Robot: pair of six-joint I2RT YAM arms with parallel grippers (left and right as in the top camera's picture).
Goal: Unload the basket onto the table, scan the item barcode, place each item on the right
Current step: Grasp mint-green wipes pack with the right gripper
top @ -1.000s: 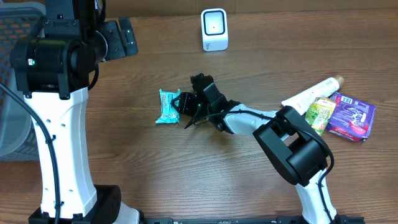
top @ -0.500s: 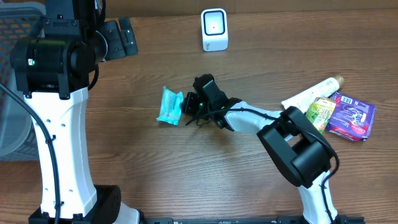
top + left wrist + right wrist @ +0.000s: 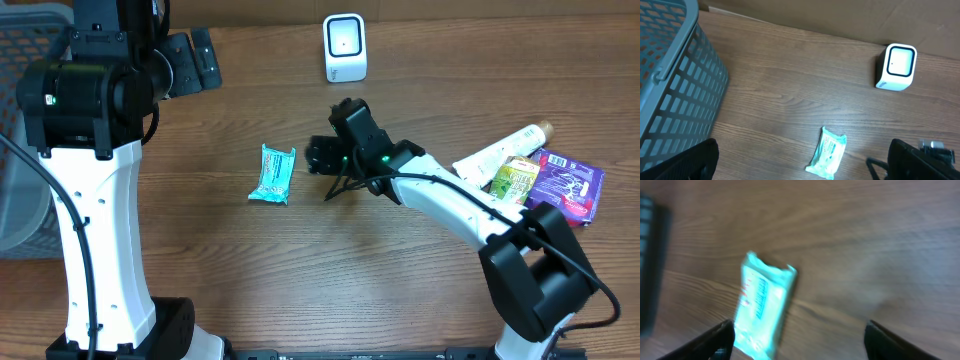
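Observation:
The item, a teal packet (image 3: 272,174), lies flat on the wooden table, left of centre; nothing is holding it. It also shows in the left wrist view as the teal packet (image 3: 827,159) and, blurred, in the right wrist view (image 3: 762,312). My right gripper (image 3: 323,156) hovers just right of it, open, nothing between its fingers (image 3: 715,341). The white barcode scanner (image 3: 345,47) stands upright at the table's back edge (image 3: 896,67). My left gripper (image 3: 190,62) stays high at the back left, open wide and empty.
A grey mesh basket (image 3: 670,75) stands at the far left. A white tube (image 3: 500,152), a green pouch (image 3: 515,180) and a purple packet (image 3: 565,185) lie in a group at the right edge.
My right gripper has opened, let go of the teal packet and pulled back to the right and away. The packet now rests flat on the table. The left arm has not moved.

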